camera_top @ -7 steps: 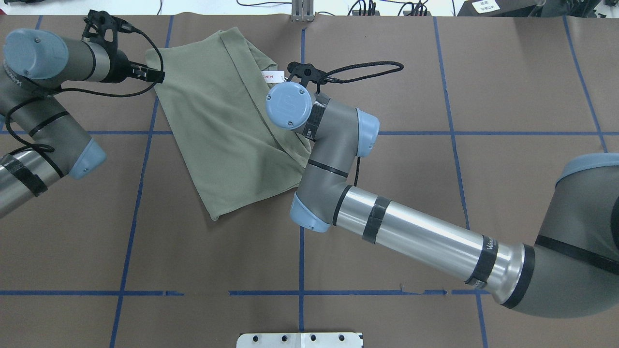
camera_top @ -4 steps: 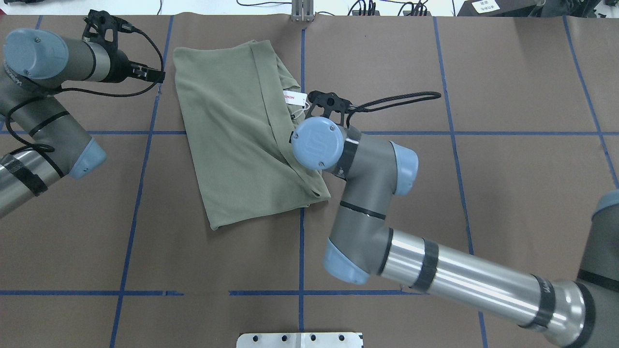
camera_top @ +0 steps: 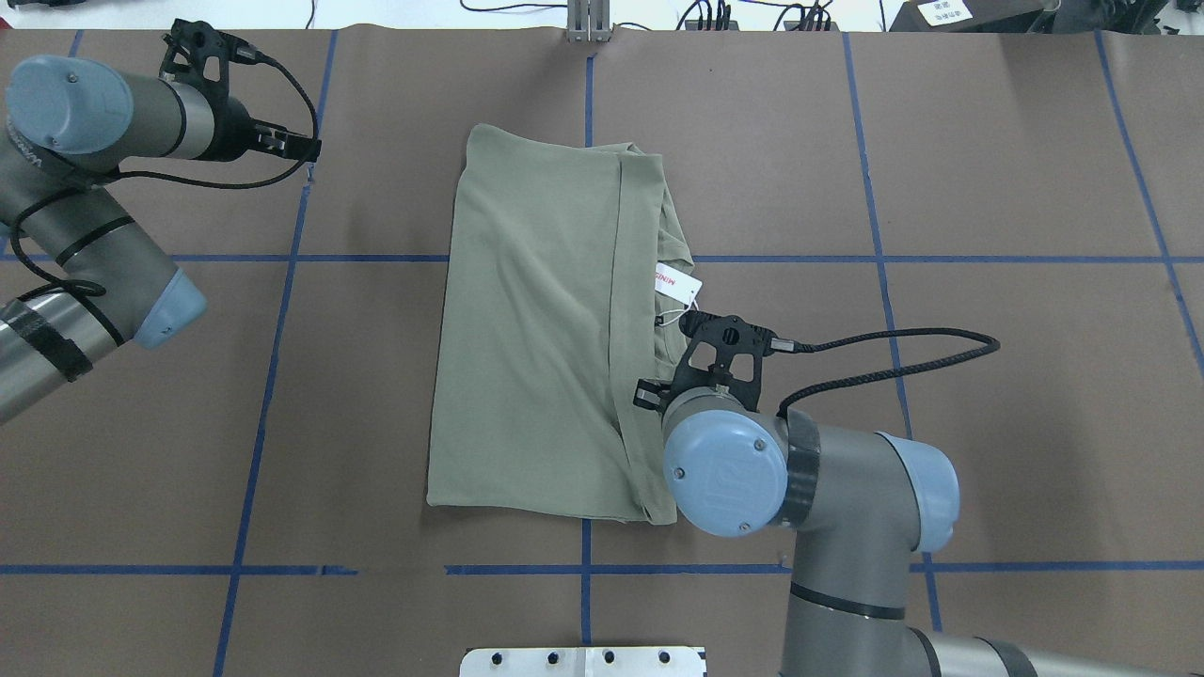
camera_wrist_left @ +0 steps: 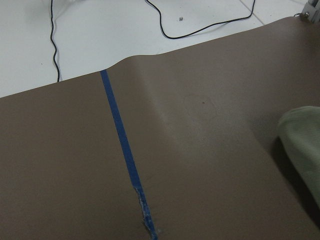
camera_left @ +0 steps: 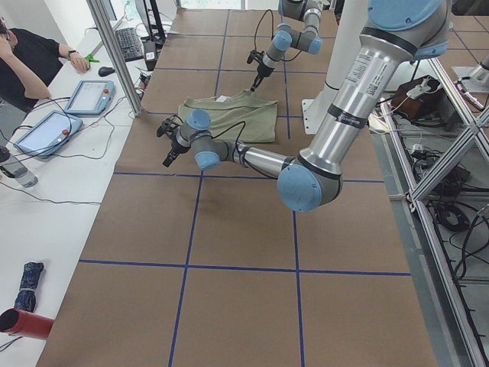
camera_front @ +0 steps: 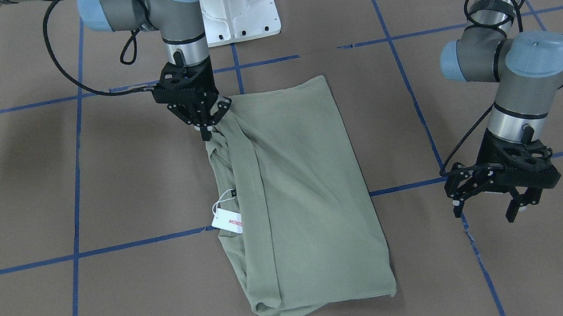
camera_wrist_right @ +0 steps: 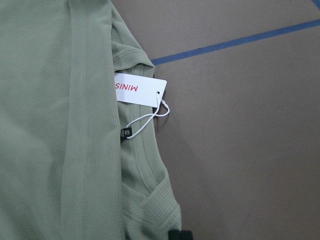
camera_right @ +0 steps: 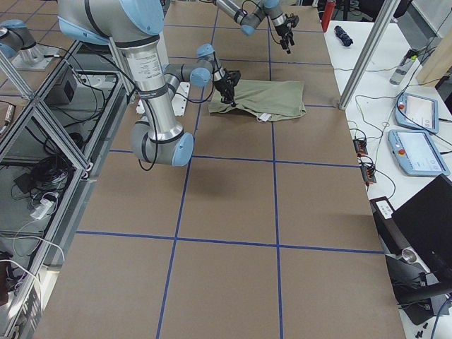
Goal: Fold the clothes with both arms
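Note:
The pale sage-green shirt point(camera_top: 536, 329) lies folded into a long rectangle on the brown table, also seen in the front view point(camera_front: 304, 188). Its white hang tag point(camera_top: 679, 285) sticks out at the neck, close up in the right wrist view point(camera_wrist_right: 140, 88). My right gripper point(camera_front: 207, 131) is shut on the shirt's near right corner, with the cloth bunched under it. In the overhead view its wrist hides the jaws. My left gripper point(camera_front: 485, 212) is open and empty, low over bare table, well to the shirt's left point(camera_top: 315, 155).
The white pedestal base plate point(camera_top: 583, 661) sits at the table's near edge. Blue tape lines point(camera_top: 273, 376) grid the brown cover. Cables lie past the far edge point(camera_wrist_left: 200, 30). An operator point(camera_left: 30, 61) and tablets are past the table's far edge.
My right arm has dragged the shirt toward the robot and to the right, turning it so it lies straight along the table. The left arm has not moved.

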Action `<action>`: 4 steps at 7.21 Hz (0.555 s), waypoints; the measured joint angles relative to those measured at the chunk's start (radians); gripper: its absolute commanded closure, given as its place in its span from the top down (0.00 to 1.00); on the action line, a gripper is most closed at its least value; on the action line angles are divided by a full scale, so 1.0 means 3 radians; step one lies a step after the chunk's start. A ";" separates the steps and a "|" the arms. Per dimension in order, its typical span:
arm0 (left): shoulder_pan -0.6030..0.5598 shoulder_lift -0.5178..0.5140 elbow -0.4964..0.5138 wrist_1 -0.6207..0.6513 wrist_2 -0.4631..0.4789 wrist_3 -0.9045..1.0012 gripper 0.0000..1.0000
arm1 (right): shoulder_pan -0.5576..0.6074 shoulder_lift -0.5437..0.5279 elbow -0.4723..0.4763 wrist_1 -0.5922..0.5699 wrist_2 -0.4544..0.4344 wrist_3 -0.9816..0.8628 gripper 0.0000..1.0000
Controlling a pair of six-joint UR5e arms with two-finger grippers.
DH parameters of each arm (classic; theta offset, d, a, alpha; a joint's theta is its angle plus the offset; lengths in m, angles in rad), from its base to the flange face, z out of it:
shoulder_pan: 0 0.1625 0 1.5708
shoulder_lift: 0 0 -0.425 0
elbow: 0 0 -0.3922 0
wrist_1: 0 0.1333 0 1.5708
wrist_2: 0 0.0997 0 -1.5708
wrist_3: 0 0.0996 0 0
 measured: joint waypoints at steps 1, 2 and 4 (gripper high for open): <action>0.0002 -0.0002 -0.0001 -0.0002 0.0000 0.0000 1.00 | -0.0039 -0.0101 0.0055 -0.0020 -0.0059 -0.0003 0.00; 0.0003 -0.0004 -0.0002 -0.0003 0.0000 0.0000 1.00 | -0.0040 -0.0155 0.0058 -0.0026 -0.0100 -0.0049 0.00; 0.0004 -0.0004 -0.0002 -0.0004 0.0000 0.0000 1.00 | -0.0031 -0.0189 0.0023 -0.0027 -0.0181 -0.0131 1.00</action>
